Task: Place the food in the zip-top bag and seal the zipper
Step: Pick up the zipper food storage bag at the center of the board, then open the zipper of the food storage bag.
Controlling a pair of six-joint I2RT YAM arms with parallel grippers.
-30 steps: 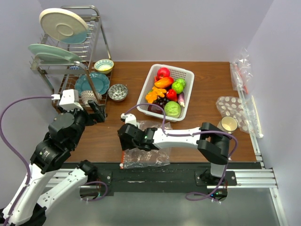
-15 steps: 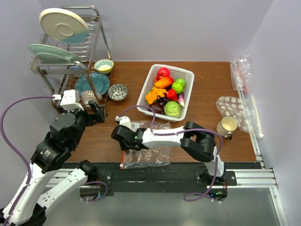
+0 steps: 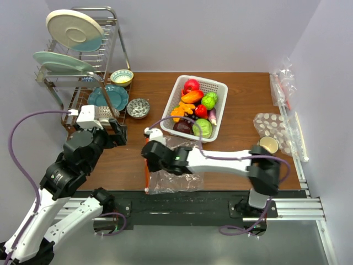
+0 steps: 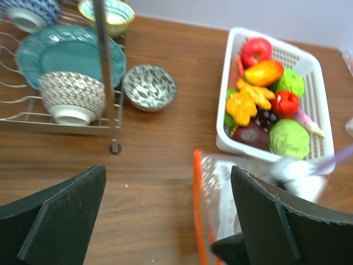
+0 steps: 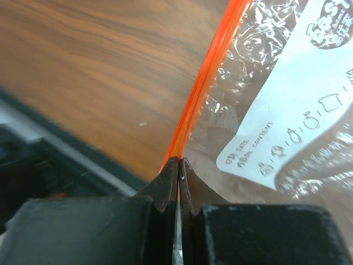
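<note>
None of the food [image 3: 194,107] is bagged; all of it sits in the white basket [image 3: 222,87]. Bag [image 3: 175,179] is near the table [image 3: 127,163] front edge, its zipper edge held up off the table. Right gripper [image 5: 178,165] is clenched on its zipper [image 5: 205,91]; left gripper [image 4: 165,221] is released and holds nothing. Filling and sealing remain.

Top camera: high up behind the arms, looks down from far off, sees the whole table [image 3: 242,94].
Left wrist camera: on the left arm, lower down, looks ahead and down at the basket [image 4: 319,66] and dish rack [image 4: 105,72].
Right wrist camera: very near the wood, looks along the orange strip [image 5: 204,94] of the bag [image 5: 287,110].
Shared: all three see the orange strip; top and left wrist both see basket and dish rack.
</note>
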